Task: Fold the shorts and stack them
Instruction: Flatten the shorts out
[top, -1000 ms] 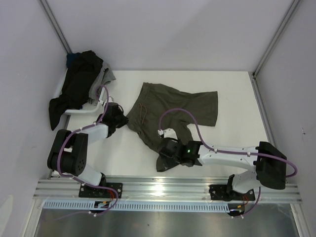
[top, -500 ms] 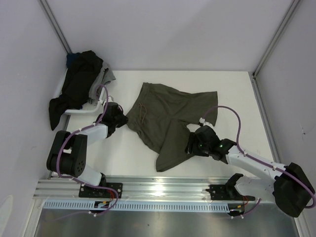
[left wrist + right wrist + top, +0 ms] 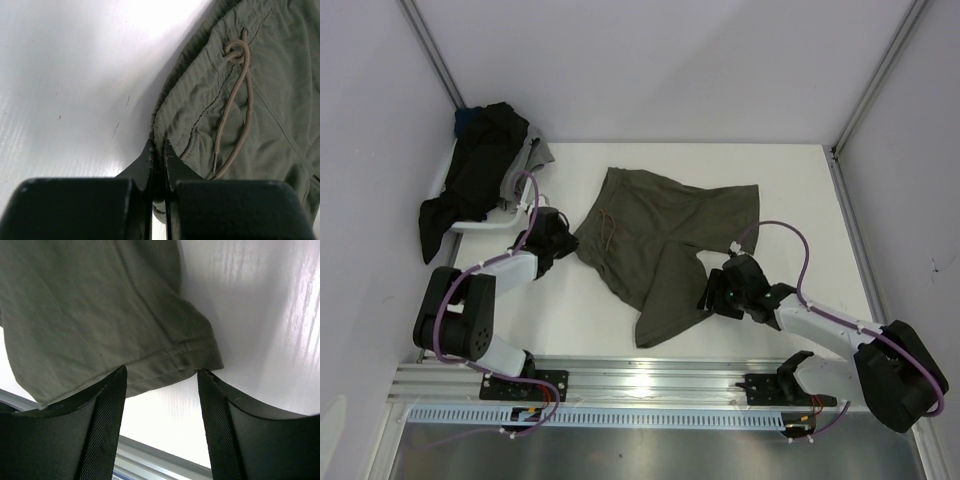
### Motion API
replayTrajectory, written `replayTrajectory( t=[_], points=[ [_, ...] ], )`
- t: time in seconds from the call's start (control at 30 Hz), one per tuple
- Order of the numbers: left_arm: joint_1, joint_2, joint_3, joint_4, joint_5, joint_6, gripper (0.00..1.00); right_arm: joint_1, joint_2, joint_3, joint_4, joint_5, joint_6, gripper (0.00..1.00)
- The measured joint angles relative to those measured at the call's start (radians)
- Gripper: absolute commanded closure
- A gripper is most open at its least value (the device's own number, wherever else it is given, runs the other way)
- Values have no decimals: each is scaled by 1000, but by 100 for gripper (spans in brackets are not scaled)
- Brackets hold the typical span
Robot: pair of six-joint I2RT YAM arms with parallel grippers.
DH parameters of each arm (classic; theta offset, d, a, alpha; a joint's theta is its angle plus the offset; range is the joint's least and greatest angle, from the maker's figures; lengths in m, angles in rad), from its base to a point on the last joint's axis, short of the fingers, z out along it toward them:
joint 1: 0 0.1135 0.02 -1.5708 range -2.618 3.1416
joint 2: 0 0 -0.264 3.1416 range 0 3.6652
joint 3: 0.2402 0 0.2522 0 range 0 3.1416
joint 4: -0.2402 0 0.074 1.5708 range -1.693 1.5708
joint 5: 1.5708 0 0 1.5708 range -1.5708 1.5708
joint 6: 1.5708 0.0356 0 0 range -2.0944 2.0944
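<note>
Sprawling rumpled across glossy white table [image 3: 800, 190], matte olive-green shorts [image 3: 660, 235], looped drawstring [image 3: 236, 50]

Bare table [image 3: 800, 190]: open passage right of olive shorts [image 3: 660, 230]. Far-left corner: white basket [image 3: 470, 224] heaped with black shorts [image 3: 480, 170], blocking. Walls [image 3: 370, 150] close in on both sides.

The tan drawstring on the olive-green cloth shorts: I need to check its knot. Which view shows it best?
Left wrist view: the tan drawstring is close up, its knot sharp against the olive-green cloth shorts. Top external shows only a faint thin line at the waistband. Right wrist shows a leg hem, no drawstring.
</note>
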Motion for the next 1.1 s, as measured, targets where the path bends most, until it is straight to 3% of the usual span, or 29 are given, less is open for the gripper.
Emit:
replayTrajectory(
  t=[0.2,0.3,0.53,0.63,0.67,0.87,1.1],
  points=[
    [0,-11,0,-8,-14,8,100,-32,28,-2,48,-9,0,48],
    [0,-11,0,-11,-15,8,100,-49,57,3,77,-7,-4,61],
    [0,-13,0,-13,-18,14,100,-66,124,10,163,12,14,74],
    [0,-13,0,-14,-21,15,100,-73,141,10,182,23,14,97],
    [0,-13,0,-14,-22,15,100,-79,147,12,185,24,13,100],
    [0,-17,0,-25,-39,18,100,-135,151,24,167,27,3,100],
    [48,-34,-6,-28,-32,17,100,-282,49,25,43,58,-38,100]
  ],
)
